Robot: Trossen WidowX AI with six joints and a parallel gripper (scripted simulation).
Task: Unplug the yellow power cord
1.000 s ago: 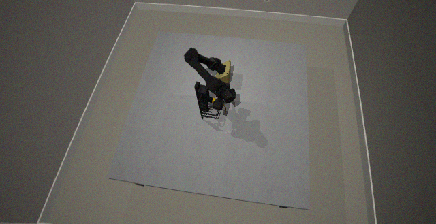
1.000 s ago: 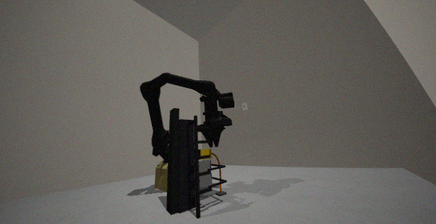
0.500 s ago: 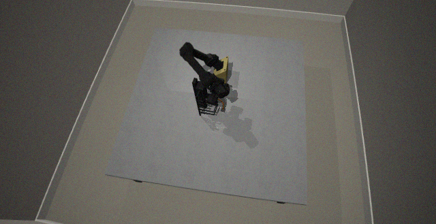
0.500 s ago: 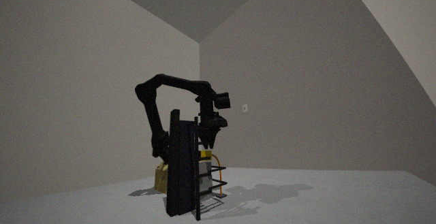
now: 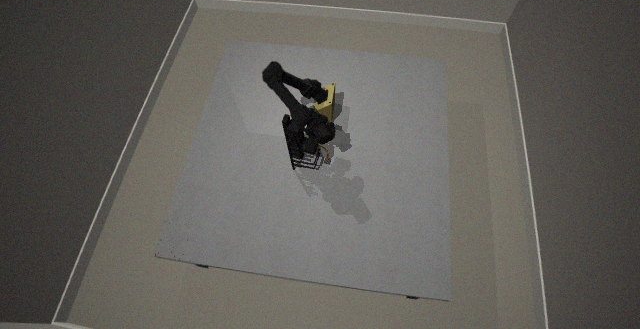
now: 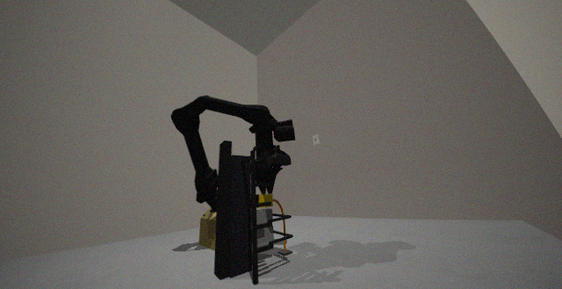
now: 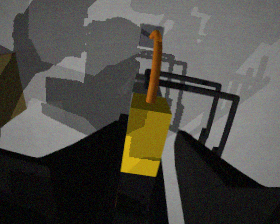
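Note:
The yellow plug sits at the top of an upright grey block; a dark band lies just under it. Whether its prongs are in a socket is hidden, and the power strip cannot be made out clearly. The orange-yellow cord curves from the plug down to a small dark square on the floor. My gripper points down, slightly open, its fingertips on both sides of the plug. The left finger is close against it; a gap shows on the right.
A tall black panel stands beside the grey block. Thin black wire loops stick out near the cord. The arm's yellow base stands close behind.

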